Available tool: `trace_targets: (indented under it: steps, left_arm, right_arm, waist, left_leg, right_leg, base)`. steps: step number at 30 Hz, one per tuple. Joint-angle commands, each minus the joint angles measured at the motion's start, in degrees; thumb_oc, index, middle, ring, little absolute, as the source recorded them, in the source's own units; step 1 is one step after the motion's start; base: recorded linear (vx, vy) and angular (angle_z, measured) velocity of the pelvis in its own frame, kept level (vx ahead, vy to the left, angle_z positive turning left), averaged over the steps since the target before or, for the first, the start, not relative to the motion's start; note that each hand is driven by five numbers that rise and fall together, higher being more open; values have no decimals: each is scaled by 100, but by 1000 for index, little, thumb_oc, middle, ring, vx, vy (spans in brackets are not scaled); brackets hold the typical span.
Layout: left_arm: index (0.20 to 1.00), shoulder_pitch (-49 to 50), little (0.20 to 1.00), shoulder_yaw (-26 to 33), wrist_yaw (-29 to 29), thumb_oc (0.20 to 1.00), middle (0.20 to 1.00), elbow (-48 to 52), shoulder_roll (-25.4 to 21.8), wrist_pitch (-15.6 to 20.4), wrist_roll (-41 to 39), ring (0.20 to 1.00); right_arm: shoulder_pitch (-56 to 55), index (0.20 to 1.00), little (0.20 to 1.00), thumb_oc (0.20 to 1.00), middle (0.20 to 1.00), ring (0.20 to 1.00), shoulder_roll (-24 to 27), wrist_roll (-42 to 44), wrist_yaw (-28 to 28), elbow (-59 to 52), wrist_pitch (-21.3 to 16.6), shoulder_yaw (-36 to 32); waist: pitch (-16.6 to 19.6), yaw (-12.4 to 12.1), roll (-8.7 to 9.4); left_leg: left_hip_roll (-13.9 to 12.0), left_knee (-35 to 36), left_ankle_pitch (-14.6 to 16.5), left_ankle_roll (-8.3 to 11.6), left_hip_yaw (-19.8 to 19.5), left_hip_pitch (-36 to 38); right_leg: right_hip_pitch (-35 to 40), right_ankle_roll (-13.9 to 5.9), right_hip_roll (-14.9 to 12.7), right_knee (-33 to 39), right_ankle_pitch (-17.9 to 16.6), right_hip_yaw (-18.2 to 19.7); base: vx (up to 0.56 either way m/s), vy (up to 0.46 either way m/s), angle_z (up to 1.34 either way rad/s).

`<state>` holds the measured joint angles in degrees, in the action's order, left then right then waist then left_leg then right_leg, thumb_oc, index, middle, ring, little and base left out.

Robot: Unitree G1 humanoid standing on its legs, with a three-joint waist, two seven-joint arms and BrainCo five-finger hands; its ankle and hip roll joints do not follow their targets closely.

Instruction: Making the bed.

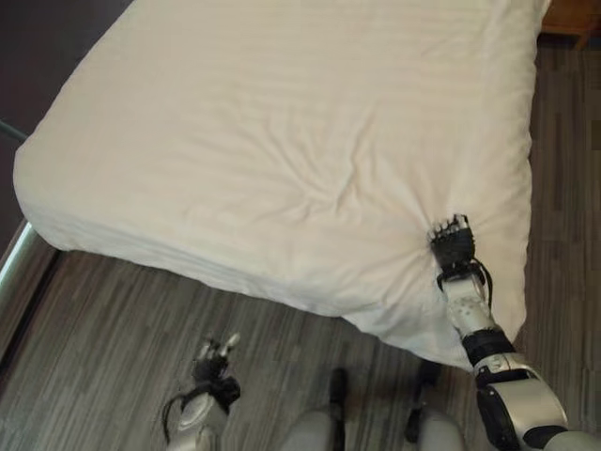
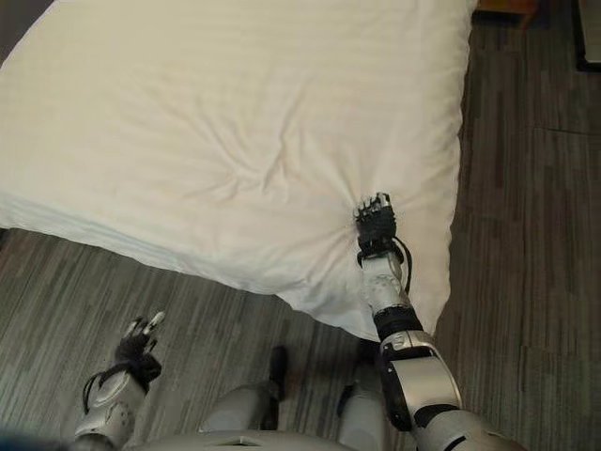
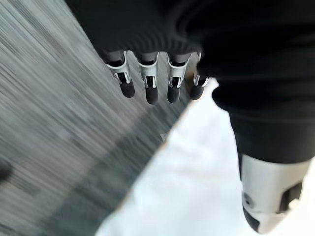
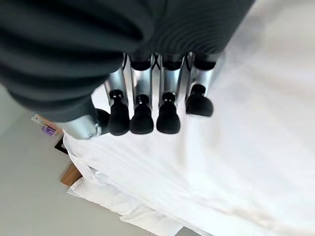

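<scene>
A white duvet [image 1: 282,141] covers the bed, and its near corner [image 1: 441,343] hangs over the floor in front of me. My right hand [image 1: 453,246] rests on the duvet close to that corner, near the right edge. Its fingers [image 4: 142,118] are curled with the thumb against them, and creases in the cloth run in toward the hand. My left hand [image 1: 214,362] hangs low over the floor, left of the corner and clear of the bed. Its fingers [image 3: 151,88] are straight and hold nothing, with the duvet's edge [image 3: 197,162] past them.
Dark wood-look floor [image 1: 113,338] surrounds the bed's near side and right side. A metal rail [image 1: 14,268] runs along the floor at the left. A wooden nightstand [image 1: 573,17] stands at the far right, and pillows [image 4: 118,209] lie at the bed's far end.
</scene>
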<state>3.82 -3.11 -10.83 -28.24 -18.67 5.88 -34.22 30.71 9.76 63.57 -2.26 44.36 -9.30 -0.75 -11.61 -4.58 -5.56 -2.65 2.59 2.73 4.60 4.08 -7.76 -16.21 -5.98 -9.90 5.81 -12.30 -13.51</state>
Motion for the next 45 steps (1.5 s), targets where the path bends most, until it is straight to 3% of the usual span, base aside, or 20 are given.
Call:
trace_targets:
  steps: [1,7,10,12,13,14,15,18,20,23,26,28,33,34,35,37,38,40,42,45]
  left_arm:
    - [1000,-209,1000,305,-92,1000,1000,498,-675,387,908,1000]
    - [1000,-108,1000,1218,-132,1000,1000,2025,-1049,479,754,1000]
    - [1000,-45,1000,1518,446,1000,1000,3630,-518,728,-320,1000]
    - [1000,80,1000,1550,503,1000,1000,3936,-390,705,-367,1000]
    - [1000,173,1000,1576,538,1000,1000,4015,-306,680,-354,1000]
    - [1000,279,1000,1566,598,1000,1000,4093,-231,664,-340,1000]
    - [1000,408,1000,1499,681,1000,1000,4166,-138,611,-301,1000]
    - [1000,602,1000,1160,819,1000,1000,4239,-154,329,56,1000]
    - [1000,755,1000,1022,839,1000,1000,4148,-248,99,552,1000]
    - [1000,787,1000,698,1021,1000,1000,4492,-395,-13,1017,1000]
    - [1000,817,1000,634,1014,1000,1000,4713,-414,-24,1389,1000]
    - [1000,743,1000,487,848,1000,1000,4619,-452,0,1811,1000]
    - [1000,440,1000,-90,742,1000,1000,4243,-566,32,2789,1000]
    - [1000,326,1000,-312,756,1000,1000,4026,-508,65,2764,1000]
    - [1000,315,1000,-318,754,1000,1000,4013,-503,74,2765,1000]
    - [1000,421,1000,-340,610,1000,1000,3914,-329,182,2650,1000]
    - [1000,577,1000,-371,681,1000,1000,3866,-241,149,2504,1000]
    - [1000,604,1000,-399,684,1000,1000,3859,-210,136,2464,1000]
    - [1000,641,1000,-447,714,1000,1000,3810,-173,105,2427,1000]
    - [1000,790,1000,-451,694,1000,1000,3737,-51,66,2312,1000]
  right_arm:
    - [-1492,200,200,200,200,200,531,-462,755,1773,372,-793]
    - [-3386,200,200,200,200,200,993,-1173,354,1836,699,-1695]
    - [-4291,200,200,200,200,200,696,-1586,-4,1733,757,-1913]
    - [-4336,200,200,200,200,200,616,-1816,41,1583,697,-1849]
    - [-4316,401,401,401,401,401,583,-2015,80,1489,647,-1807]
    - [-4364,837,837,837,837,837,576,-2272,145,1227,533,-1820]
    - [-4396,1000,1000,1000,1000,1000,591,-2493,203,819,469,-1725]
    - [-4444,1000,1000,1000,1000,1000,765,-3100,374,-163,317,-1643]
    - [-4423,1000,1000,1000,1000,1000,892,-3596,532,-1089,241,-1544]
    - [-4249,1000,1000,1000,1000,1000,786,-3488,434,-1889,199,-1244]
    - [-4195,1000,1000,1000,1000,1000,757,-3763,419,-2158,206,-899]
    - [-4113,1000,1000,1000,1000,1000,650,-3829,395,-2305,206,-619]
    - [-3843,1000,1000,1000,1000,1000,877,-4384,351,-2362,187,200]
    - [-3838,1000,1000,1000,1000,1000,1115,-4668,335,-2654,200,376]
    - [-3843,1000,1000,1000,1000,1000,1119,-4670,337,-2666,208,369]
    - [-3811,1000,1000,1000,1000,1000,1297,-4805,317,-2909,170,569]
    - [-3978,1000,1000,1000,1000,1000,1402,-4748,150,-3104,221,466]
    - [-4055,1000,1000,1000,1000,1000,1454,-4751,150,-3157,223,375]
    - [-4127,1000,1000,1000,1000,1000,1550,-4789,161,-3281,229,302]
    - [-4210,1000,1000,1000,1000,1000,1547,-4844,162,-3431,237,261]
  waist:
    - [-10,119,-191]
    - [118,750,336]
    - [234,1011,646]
    - [171,953,684]
    - [126,917,671]
    - [82,901,640]
    - [50,890,624]
    - [60,848,630]
    - [122,735,629]
    - [397,368,619]
    - [519,165,652]
    - [569,82,641]
    - [415,63,382]
    - [170,-9,318]
    - [166,-8,304]
    - [40,-159,246]
    - [-62,-186,303]
    - [-106,-166,313]
    - [-178,-133,329]
    - [-286,-168,315]
  left_leg:
    - [-145,241,-666,330,360,-162]
    - [-1,241,-384,165,530,253]
    - [15,241,-257,117,592,588]
    - [-37,241,-256,92,724,691]
    - [-100,241,-272,62,865,743]
    - [-171,241,-283,34,1007,799]
    - [-229,241,-312,3,1156,876]
    - [-317,241,-387,-90,1471,954]
    - [-376,241,-313,-96,1708,1039]
    - [-587,241,-537,-42,2595,1057]
    - [-689,241,-708,24,3018,1091]
    - [-853,219,-899,127,3271,1091]
    - [-1636,-142,-1613,664,3548,1100]
    - [-1792,-666,-1690,786,2938,1043]
    - [-1813,-691,-1685,788,2928,1028]
    - [-1275,-1346,-1257,574,1227,844]
    - [-992,-2057,-942,326,763,632]
    - [-952,-2513,-943,323,665,488]
    - [-633,-2858,-881,243,413,176]
    - [-177,-2331,-611,58,473,-62]
  right_leg:
    - [581,-344,-371,-81,669,107]
    - [768,-450,-475,-81,515,297]
    - [1043,-521,-447,-81,346,209]
    - [1127,-532,-394,-157,279,-17]
    - [1061,-512,-359,-531,378,-188]
    - [1032,-507,-298,-889,545,-324]
    - [1021,-482,-229,-1274,755,-339]
    - [1172,-380,-191,-1901,1073,-479]
    - [1444,-407,-421,-2142,1259,-818]
    - [2271,-563,-1205,-1721,698,-2265]
    - [2666,-727,-1429,-1299,272,-2727]
    - [2772,-761,-1280,-925,338,-2711]
    - [2725,-339,-423,-126,1200,-2174]
    - [2697,-217,-266,-86,1387,-1823]
    - [2697,-206,-250,-85,1387,-1829]
    - [2547,-153,-214,-81,1455,-1372]
    - [2336,-27,-157,-81,1338,-900]
    - [2337,40,-103,-81,1339,-772]
    - [2343,122,0,-81,1401,-546]
    - [2457,105,133,-81,1445,-318]
  base:
    - [19,103,-7]
    - [21,120,-13]
    - [-4,147,-25]
    - [-103,73,-51]
    - [-174,126,-67]
    - [-193,152,-87]
    - [-178,145,-116]
    - [-200,73,-111]
    - [-178,-15,-38]
    - [-309,-136,-115]
    - [-259,-178,-134]
    - [-269,-293,-172]
    - [-185,-447,-120]
    - [-91,-369,-156]
    - [-60,-293,-179]
    - [-57,-264,-169]
    - [-91,-276,-198]
    - [-57,-225,-194]
    - [46,-199,-58]
    - [154,-106,-58]
